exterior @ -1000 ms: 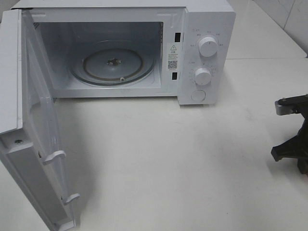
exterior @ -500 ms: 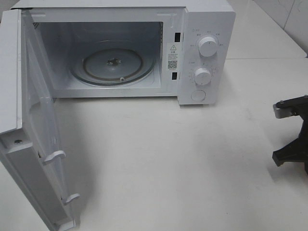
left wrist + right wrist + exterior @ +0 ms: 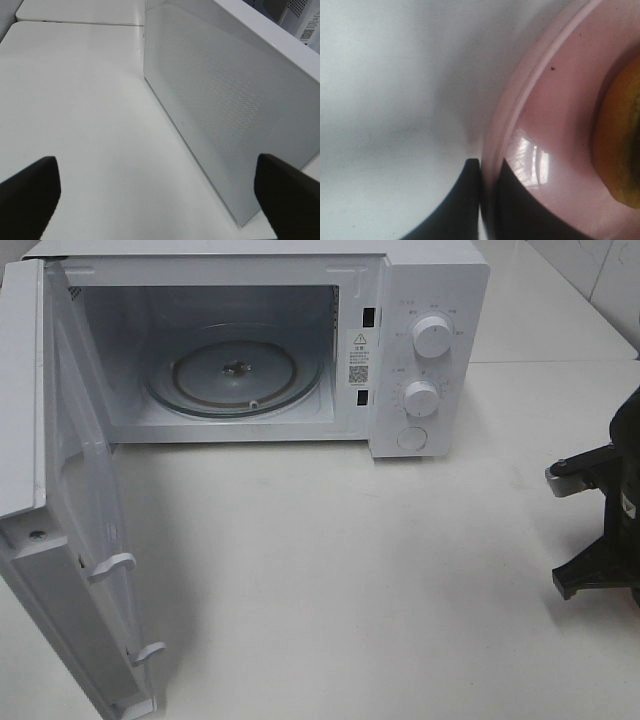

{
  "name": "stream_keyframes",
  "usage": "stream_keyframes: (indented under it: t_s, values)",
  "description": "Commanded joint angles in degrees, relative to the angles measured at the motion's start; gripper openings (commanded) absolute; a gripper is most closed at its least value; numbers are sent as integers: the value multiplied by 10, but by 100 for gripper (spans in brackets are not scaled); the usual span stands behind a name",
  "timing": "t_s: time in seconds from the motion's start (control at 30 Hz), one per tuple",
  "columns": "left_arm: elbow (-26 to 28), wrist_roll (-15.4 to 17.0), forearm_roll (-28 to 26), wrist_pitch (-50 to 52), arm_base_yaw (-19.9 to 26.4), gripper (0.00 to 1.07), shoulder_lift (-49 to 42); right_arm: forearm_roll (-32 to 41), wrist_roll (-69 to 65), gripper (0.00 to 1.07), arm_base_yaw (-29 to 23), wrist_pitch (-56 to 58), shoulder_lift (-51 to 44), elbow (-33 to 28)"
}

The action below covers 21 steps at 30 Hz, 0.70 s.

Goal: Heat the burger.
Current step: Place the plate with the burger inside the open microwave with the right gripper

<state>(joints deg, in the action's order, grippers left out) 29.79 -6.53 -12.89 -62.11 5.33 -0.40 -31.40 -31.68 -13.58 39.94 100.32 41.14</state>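
Right gripper (image 3: 487, 172) clamps the rim of the pink plate (image 3: 540, 75) carrying the burger (image 3: 620, 140); left gripper (image 3: 156, 167) gapes wide.

A sticker (image 3: 358, 357) on the microwave (image 3: 430, 280) front bears a warning triangle and a QR code; its print and the markings around the dials (image 3: 432, 336) are too small to read.

White bench (image 3: 330, 570), smooth, faintly glossy, lit evenly. Seam toward back right, with second white slab butting against it. Directly on bench, at back: white microwave (image 3: 430, 300), box square to front edge, control panel on its right side. Door (image 3: 60, 490) swung wide open, reaching out over front left of bench, soft shadow beneath. Far right, out of overhead view: pink plate (image 3: 555, 100) close over bench surface; resting or raised, cannot tell.
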Motion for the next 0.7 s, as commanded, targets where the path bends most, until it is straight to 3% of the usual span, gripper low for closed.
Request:
stream_keyframes:
  t_s: [0.03, 0.33, 0.7]
  values:
    - [-1, 2, -3, 7, -2, 98, -9, -46, -33, 0, -17, 40, -5, -3]
    - [-1, 2, -3, 7, -2, 98, -9, -73, -56, 0, -55, 65, -23, -5]
    - [-1, 2, -3, 7, -2, 98, -9, -70, -66, 0, -124, 77, -87, -53]
